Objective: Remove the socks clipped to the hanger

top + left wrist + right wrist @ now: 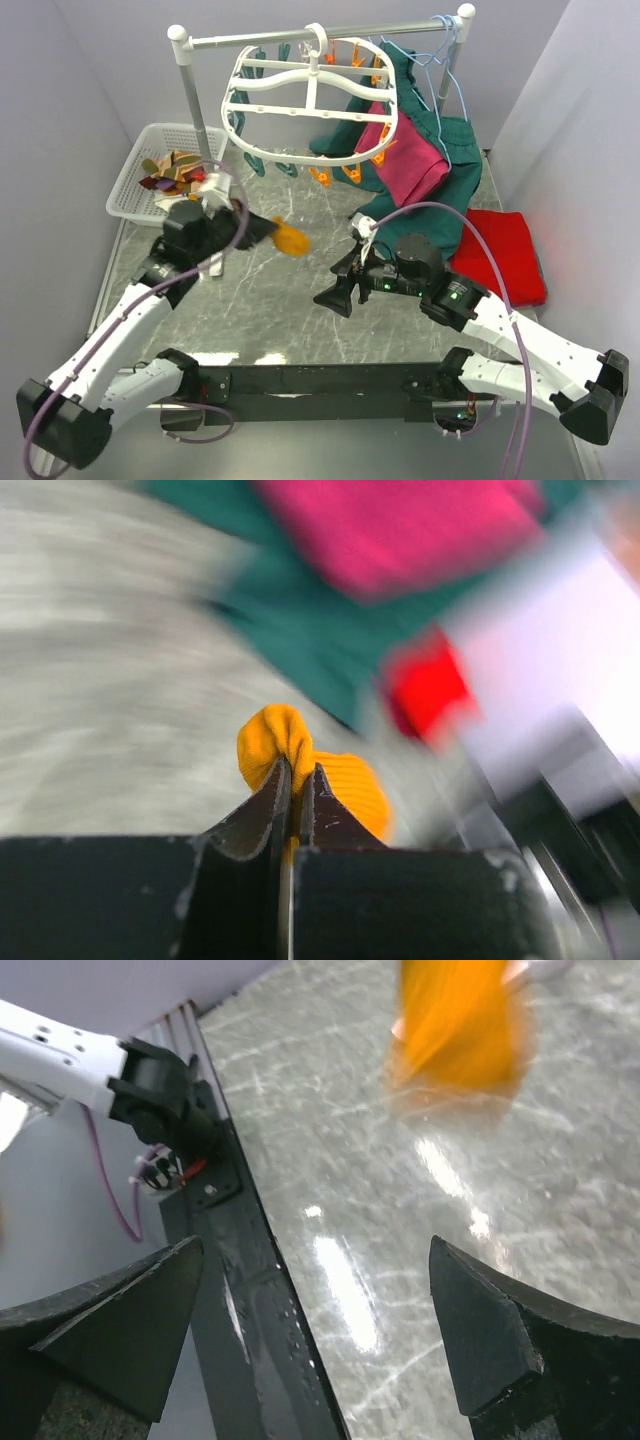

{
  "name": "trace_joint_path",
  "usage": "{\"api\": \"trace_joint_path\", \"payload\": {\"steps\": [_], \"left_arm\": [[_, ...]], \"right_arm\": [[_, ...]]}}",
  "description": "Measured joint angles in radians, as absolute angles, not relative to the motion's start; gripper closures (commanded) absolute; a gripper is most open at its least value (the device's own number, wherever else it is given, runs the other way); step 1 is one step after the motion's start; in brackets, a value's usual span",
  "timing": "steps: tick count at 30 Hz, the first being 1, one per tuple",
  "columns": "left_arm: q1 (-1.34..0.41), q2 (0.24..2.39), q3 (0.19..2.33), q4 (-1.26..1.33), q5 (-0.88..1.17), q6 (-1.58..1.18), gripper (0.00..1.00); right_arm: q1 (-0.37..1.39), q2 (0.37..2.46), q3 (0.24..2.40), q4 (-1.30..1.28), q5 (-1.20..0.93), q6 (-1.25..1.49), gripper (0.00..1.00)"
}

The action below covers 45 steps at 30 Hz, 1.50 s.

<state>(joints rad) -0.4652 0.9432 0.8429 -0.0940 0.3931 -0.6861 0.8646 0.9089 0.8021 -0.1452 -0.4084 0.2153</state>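
1. The orange sock (291, 239) is off the hanger and held in the air above the desk (300, 320), between the two arms.
2. The left end effector (268, 229) is clamped shut on it. In the left wrist view its fingers (262, 805) are pressed together, with the bunched sock bulging out past the tips.
3. More patterned socks (172, 172) lie piled in a white basket (128, 190) at the far left of the desk, just behind the left arm.
4. The hanger (312, 105) hangs by its hook from the rail of a white rack (300, 37) at the back. Orange and teal clips dangle around its rim.
5. The right end effector (335, 297) hovers over the middle of the desk with its fingers spread wide and nothing between them. The right wrist view shows the orange sock as a blur ahead of it.
6. Green clothes (440, 200) and a magenta garment (410, 160) hang at the right end of the rail.
7. A red cloth (505, 255) lies on the desk at the right.
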Motion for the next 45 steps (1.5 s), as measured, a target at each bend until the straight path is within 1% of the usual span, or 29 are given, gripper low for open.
{"api": "trace_joint_path", "payload": {"steps": [1, 5, 6, 9, 12, 16, 22, 23, 24, 25, 26, 27, 29, 32, 33, 36, 40, 45], "left_arm": [[-0.414, 0.939, 0.843, -0.122, 0.335, -0.698, 0.99], [-0.116, 0.924, 0.817, -0.19, 0.185, -0.765, 0.99], [-0.068, 0.925, 0.817, -0.205, 0.147, -0.775, 0.99], [0.012, 0.939, 0.822, -0.229, 0.046, -0.794, 0.99], [0.071, 0.997, 0.845, -0.219, -0.042, -0.804, 0.99], [0.151, 1.192, 0.962, -0.192, -0.089, -0.81, 0.99], [0.197, 1.676, 1.371, -0.179, -0.137, -0.805, 0.98], [0.198, 1.761, 1.457, -0.189, -0.138, -0.798, 0.96], [0.199, 1.858, 1.575, -0.207, -0.135, -0.791, 0.78], [0.199, 1.921, 1.649, -0.207, -0.133, -0.781, 0.63], [0.2, 1.995, 1.731, -0.216, -0.128, -0.765, 0.46], [0.202, 2.049, 1.797, -0.228, -0.118, -0.749, 0.26], [0.207, 2.16, 1.941, -0.279, -0.09, -0.733, 0.18], [0.218, 2.228, 2.029, -0.338, -0.07, -0.718, 0.01], [0.222, 2.229, 2.016, -0.345, -0.068, -0.719, 0.03], [0.231, 2.148, 1.869, -0.331, -0.07, -0.728, 0.04], [0.238, 1.946, 1.609, -0.318, -0.078, -0.772, 0.04], [0.211, 1.555, 1.221, -0.179, -0.029, -0.863, 0.03]], "right_arm": [[0.865, 0.907, 0.796, -0.146, -0.403, 0.216, 0.0], [0.865, 0.886, 0.764, -0.152, -0.384, 0.223, 0.0], [0.865, 0.876, 0.756, -0.152, -0.382, 0.226, 0.0], [0.865, 0.842, 0.731, -0.151, -0.377, 0.232, 0.0], [0.865, 0.808, 0.71, -0.152, -0.369, 0.238, 0.0], [0.865, 0.773, 0.691, -0.152, -0.358, 0.257, 0.0], [0.865, 0.697, 0.636, -0.148, -0.329, 0.341, 0.0], [0.865, 0.679, 0.622, -0.149, -0.322, 0.355, 0.0], [0.865, 0.66, 0.609, -0.152, -0.317, 0.374, 0.0], [0.864, 0.646, 0.599, -0.151, -0.313, 0.384, 0.0], [0.864, 0.629, 0.59, -0.153, -0.305, 0.402, 0.0], [0.864, 0.613, 0.582, -0.152, -0.301, 0.413, 0.0], [0.863, 0.585, 0.571, -0.156, -0.289, 0.434, 0.0], [0.863, 0.555, 0.561, -0.172, -0.27, 0.458, 0.0], [0.863, 0.549, 0.557, -0.174, -0.265, 0.463, 0.0], [0.863, 0.539, 0.537, -0.176, -0.255, 0.48, 0.0], [0.863, 0.572, 0.528, -0.165, -0.259, 0.494, 0.0], [0.863, 0.662, 0.516, -0.095, -0.263, 0.531, 0.0]]}}
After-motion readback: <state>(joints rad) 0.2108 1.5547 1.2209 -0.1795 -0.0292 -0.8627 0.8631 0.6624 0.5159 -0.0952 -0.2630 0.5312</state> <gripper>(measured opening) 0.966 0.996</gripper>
